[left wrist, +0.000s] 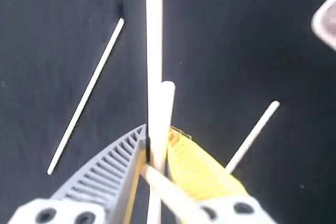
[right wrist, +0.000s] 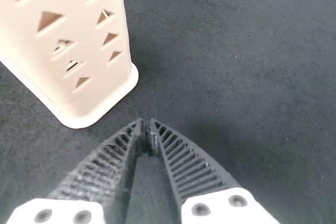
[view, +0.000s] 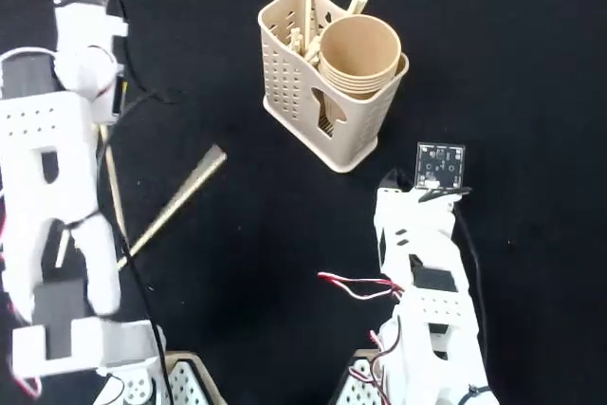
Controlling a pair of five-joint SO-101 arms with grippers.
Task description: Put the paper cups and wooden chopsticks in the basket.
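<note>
The black counter (view: 531,92) is holding the basket (view: 287,87) at the upper middle, with paper cups (view: 360,49) sitting inside. The left tool (left wrist: 157,148) is pinching wooden chopsticks (left wrist: 154,51), and the right tool (right wrist: 145,135) is sitting pressed together beside the basket.

Looks like a robotics lab: black-covered table (view: 531,73), white robot arm (view: 422,253) with bare wiring (view: 353,284)

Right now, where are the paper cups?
In the high view, the paper cups sit stacked inside the basket, toward the far side of the table from the arms, right beside the chopsticks standing in the same basket.
</note>
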